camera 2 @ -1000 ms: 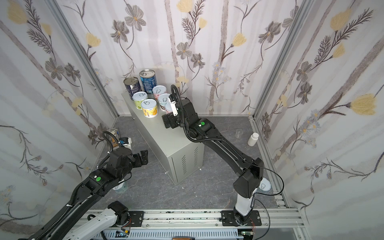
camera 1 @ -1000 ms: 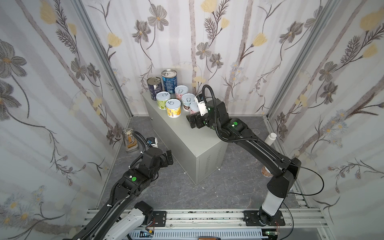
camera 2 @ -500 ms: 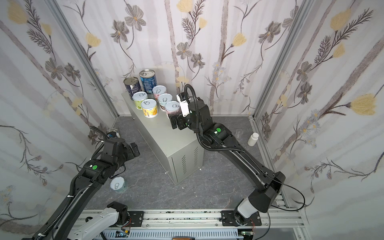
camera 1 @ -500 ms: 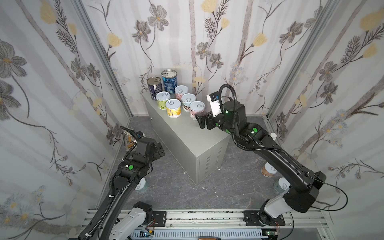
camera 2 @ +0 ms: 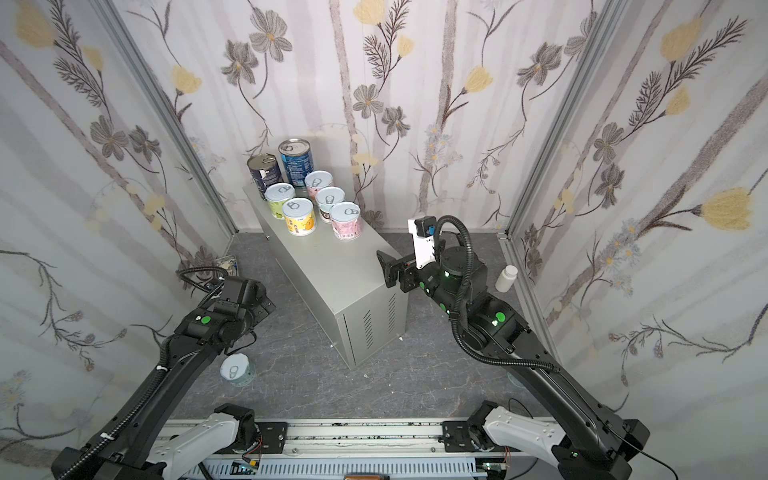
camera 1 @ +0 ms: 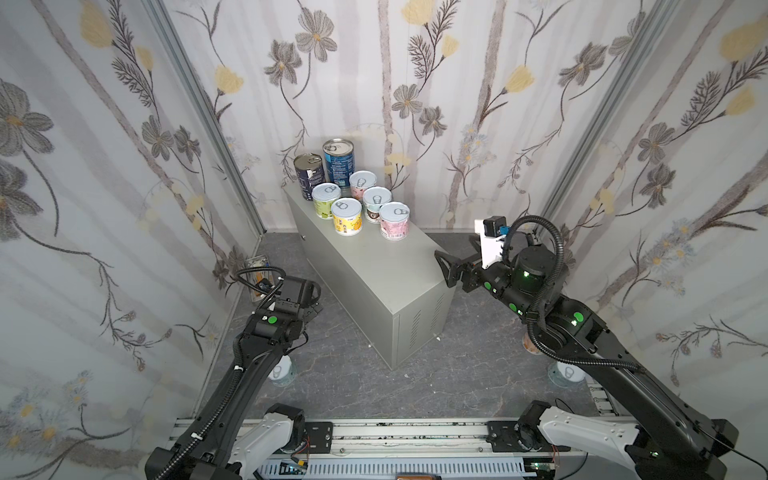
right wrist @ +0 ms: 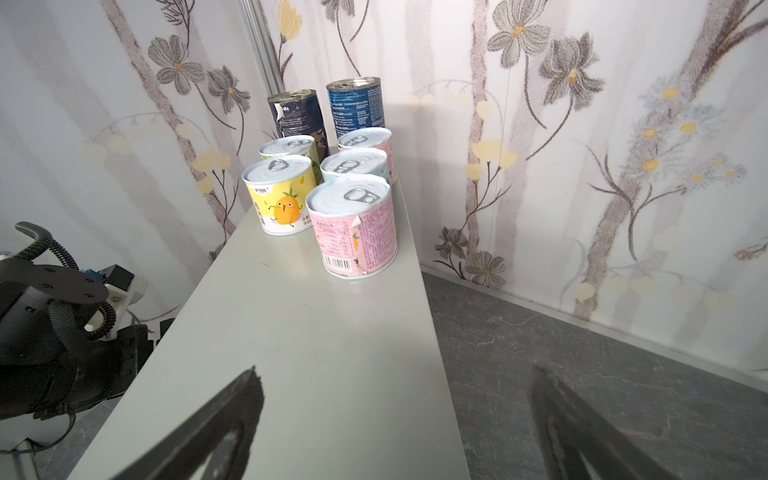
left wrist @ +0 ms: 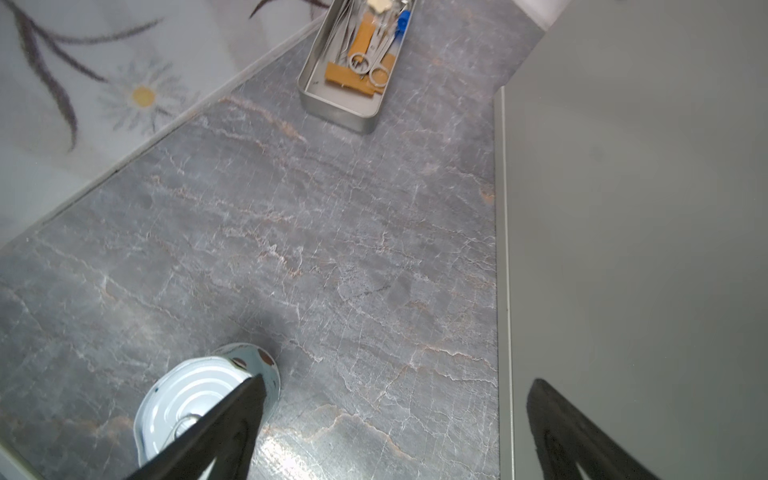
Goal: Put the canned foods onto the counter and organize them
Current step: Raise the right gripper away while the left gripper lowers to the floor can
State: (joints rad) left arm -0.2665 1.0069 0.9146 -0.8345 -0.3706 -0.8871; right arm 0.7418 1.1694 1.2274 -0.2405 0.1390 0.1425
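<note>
Several canned foods stand in two rows at the far end of the counter (camera 1: 374, 270) (camera 2: 328, 266) (right wrist: 299, 340). Two are tall and dark blue (camera 1: 338, 160); nearest in the rows is a pink can (camera 1: 395, 220) (camera 2: 346, 220) (right wrist: 353, 224). My right gripper (camera 1: 444, 266) (camera 2: 384, 268) (right wrist: 395, 370) hangs open and empty over the counter's right edge, well short of the pink can. A pale blue can (camera 1: 280, 371) (camera 2: 236, 371) (left wrist: 199, 399) stands on the floor left of the counter. My left gripper (left wrist: 397, 380) is open above the floor, one finger over that can. Another can (camera 1: 567, 372) sits under the right arm.
A metal tray (left wrist: 353, 112) (camera 1: 257, 266) of scissors and tools lies on the floor by the left wall. A white pill bottle (camera 2: 506, 277) stands by the right wall. Flowered walls close in three sides. The arms' rail (camera 1: 395, 436) runs along the front.
My right gripper has drawn back from the cans to the counter's right edge, leaving the pink can standing. The left arm has swung slightly toward the left wall, uncovering the floor can.
</note>
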